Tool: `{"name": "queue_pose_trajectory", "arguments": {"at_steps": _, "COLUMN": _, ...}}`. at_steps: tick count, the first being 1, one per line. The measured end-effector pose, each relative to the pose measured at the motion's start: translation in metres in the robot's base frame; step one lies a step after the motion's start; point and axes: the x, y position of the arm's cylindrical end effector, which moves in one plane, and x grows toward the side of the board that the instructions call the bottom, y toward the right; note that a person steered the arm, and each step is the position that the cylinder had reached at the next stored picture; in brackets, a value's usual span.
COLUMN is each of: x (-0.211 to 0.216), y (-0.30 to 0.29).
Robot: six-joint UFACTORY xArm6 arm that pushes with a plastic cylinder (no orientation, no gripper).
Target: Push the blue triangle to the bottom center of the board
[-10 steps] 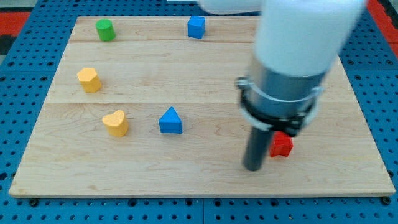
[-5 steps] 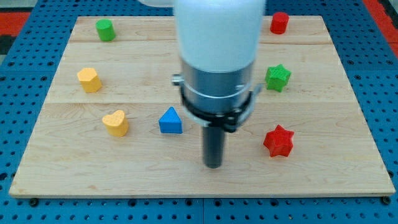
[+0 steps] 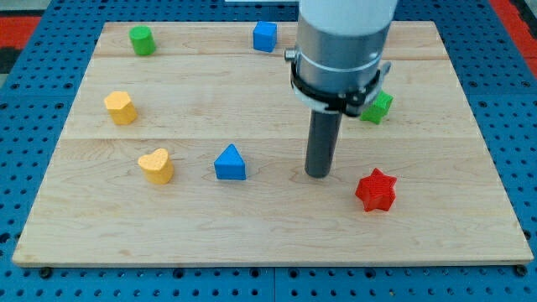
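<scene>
A pale wooden board lies on a blue pegboard surface, with small coloured blocks scattered over it. The blue triangle sits a little left of the board's middle, standing free, with a yellow heart-shaped block near it on the view's left. My tip rests on the wood to the triangle's right, apart from it and not touching; a red star lies just beyond on the right. There is no claw here, only the bare rod, so nothing opens or closes.

Farther off are a yellow block, a green cylinder, a blue cube, and a green block, probably a star, half hidden behind the arm.

The triangle looks light, stiff and likely to slide easily on smooth wood. It may well spin if struck off-centre. Pushing squarely against its upper side, from the view's top, should best drive it down toward the bottom centre.
</scene>
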Motion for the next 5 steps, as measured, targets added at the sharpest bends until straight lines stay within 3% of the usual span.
{"name": "queue_pose_trajectory", "arguments": {"at_steps": 2, "x": -0.044, "y": -0.064}}
{"name": "queue_pose_trajectory", "arguments": {"at_steps": 3, "x": -0.043, "y": -0.112}}
{"name": "queue_pose_trajectory", "arguments": {"at_steps": 5, "x": 0.01, "y": -0.118}}
